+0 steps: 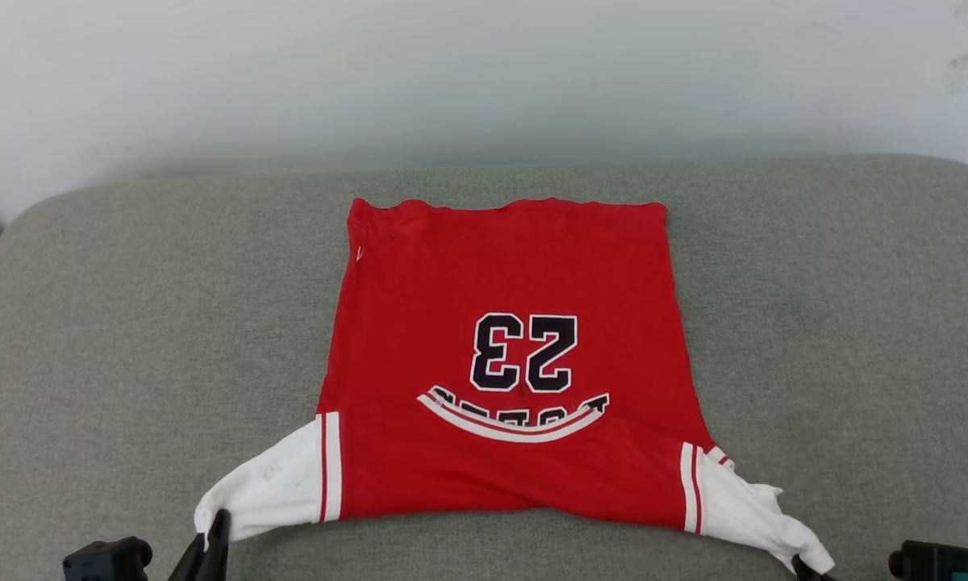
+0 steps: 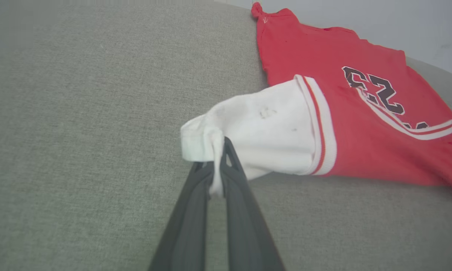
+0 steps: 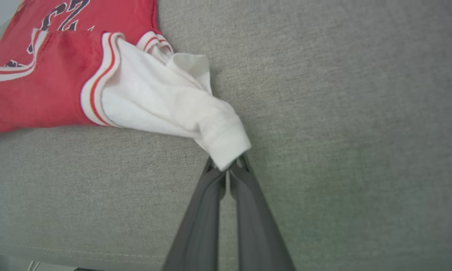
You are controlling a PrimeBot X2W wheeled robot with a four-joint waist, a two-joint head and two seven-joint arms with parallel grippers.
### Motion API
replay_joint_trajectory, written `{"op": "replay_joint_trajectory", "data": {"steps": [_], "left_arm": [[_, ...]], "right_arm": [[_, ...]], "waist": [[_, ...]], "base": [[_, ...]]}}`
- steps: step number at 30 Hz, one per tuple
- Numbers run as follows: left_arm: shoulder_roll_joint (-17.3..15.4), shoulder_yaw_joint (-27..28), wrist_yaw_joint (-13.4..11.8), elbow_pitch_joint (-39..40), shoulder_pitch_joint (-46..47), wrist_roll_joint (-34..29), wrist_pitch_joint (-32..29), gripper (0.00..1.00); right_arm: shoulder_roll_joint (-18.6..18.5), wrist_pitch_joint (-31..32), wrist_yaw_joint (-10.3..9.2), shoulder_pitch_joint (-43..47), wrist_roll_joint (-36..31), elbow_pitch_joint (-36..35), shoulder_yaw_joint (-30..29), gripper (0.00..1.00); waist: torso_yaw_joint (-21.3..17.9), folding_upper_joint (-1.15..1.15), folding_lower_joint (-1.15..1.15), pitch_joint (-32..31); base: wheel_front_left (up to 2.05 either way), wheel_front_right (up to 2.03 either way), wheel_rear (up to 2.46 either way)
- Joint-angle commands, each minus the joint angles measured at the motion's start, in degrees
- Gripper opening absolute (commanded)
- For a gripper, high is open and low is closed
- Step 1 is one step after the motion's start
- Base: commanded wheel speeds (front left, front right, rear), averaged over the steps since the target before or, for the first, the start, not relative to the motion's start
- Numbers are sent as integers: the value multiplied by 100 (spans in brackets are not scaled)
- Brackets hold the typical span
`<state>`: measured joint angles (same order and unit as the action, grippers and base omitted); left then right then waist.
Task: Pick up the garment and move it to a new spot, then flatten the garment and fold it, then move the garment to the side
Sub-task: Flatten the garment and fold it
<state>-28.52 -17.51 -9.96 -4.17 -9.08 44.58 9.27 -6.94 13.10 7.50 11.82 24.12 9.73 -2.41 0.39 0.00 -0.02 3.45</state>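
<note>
So the garment (image 1: 508,274) is spread mostly flat across the middle of the grey cushion (image 1: 129,323). Its black 23 print (image 1: 524,351) is face up and the hem is pointed at the cushion's far edge. Near the cushion's front edge, the left hand (image 2: 218,154) is clamped tight on the cuff of one white sleeve (image 2: 263,128). Same deal on the opposite side: the right hand (image 3: 228,171) is pinched closed on the tip of the other white sleeve (image 3: 162,98), which is bunched up and stretched outward along the cushion.

The garment's (image 1: 500,274) arched lettering (image 1: 524,413) is partly tucked under a fold, seemingly unreadable.
</note>
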Motion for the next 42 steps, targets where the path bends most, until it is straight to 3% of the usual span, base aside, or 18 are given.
{"op": "replay_joint_trajectory", "data": {"steps": [1, 7, 12, 18, 25, 27, 28, 35, 42], "left_arm": [[4, -11, -60, 118, -30, -66, 35, 0], [53, -137, -217, 612, 150, -282, 65, 0], [150, -262, -248, 953, 451, -496, 144, 0], [400, -497, -140, 1181, 932, -703, 271, 0], [765, -703, 103, 1167, 1571, -869, 434, 0], [813, -711, 145, 1144, 1649, -878, 464, 0], [920, -753, 239, 1119, 1797, -915, 499, 0], [1211, -792, 496, 965, 2128, -968, 563, 0], [1426, -757, 765, 668, 2307, -1061, 595, 0]], "right_arm": [[36, -40, -2, -24, -34, -122, -3, 100], [-23, -379, -2, -632, 9, -564, -278, 100], [-252, -264, -2, -1726, -71, -366, -829, 100], [-880, 694, -2, -3362, -93, 536, -1139, 100], [-1686, 2045, -2, -5145, -513, 1572, -904, 100], [-1683, 2241, -2, -5364, -541, 1716, -912, 100], [-1768, 2654, -2, -5742, -688, 1913, -879, 100], [-1687, 3412, -2, -6514, -1053, 2300, -887, 100], [-1423, 3977, -1, -6477, -1296, 2870, -1032, 100]], "waist": [[58, 0, 2, -20], [304, 0, 2, 105], [734, 0, 2, 425], [1323, 0, 2, 932], [1891, 0, 2, 1721], [1938, 0, 2, 1815], [2062, 0, 2, 2032], [2292, 0, 2, 2496], [2380, 0, 2, 2666]], "base": [[0, 0, 0], [0, 0, 0], [0, 0, 0], [0, 0, 0], [0, 0, 0], [0, 0, 0], [0, 0, 0], [0, 0, 0], [0, 0, 0]]}}
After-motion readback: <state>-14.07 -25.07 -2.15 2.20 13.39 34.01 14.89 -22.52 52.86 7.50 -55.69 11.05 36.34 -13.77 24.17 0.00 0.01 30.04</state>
